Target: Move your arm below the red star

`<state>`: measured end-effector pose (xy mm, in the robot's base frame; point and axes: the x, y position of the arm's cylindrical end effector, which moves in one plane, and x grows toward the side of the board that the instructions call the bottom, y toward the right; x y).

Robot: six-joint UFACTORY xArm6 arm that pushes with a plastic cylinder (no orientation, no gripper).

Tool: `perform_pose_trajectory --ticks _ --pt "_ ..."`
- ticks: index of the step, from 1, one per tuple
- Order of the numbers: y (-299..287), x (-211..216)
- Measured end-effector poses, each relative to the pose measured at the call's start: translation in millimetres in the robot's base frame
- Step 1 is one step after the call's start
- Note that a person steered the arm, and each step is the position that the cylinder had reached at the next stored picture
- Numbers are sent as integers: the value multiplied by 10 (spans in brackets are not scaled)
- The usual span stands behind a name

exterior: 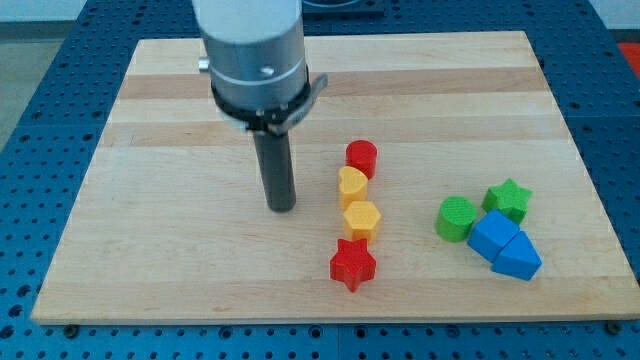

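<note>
Up-left of red star [352, 264], upright rod, my tip [282, 207]

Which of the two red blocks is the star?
The red star at the bottom of the column, below the yellow blocks. The red cylinder tops it. My tip sits to the column's left.

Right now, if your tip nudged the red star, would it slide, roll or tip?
Probably slide: the red star lies flat and squat on smooth wood. Its points could make it spin. My tip is up-left of it, and the yellow block touches its top.
</note>
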<state>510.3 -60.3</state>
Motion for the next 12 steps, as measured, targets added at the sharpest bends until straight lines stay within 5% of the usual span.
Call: perform_pose_trajectory --ticks 2,12 --pt "62 713" --pt "701 1087"
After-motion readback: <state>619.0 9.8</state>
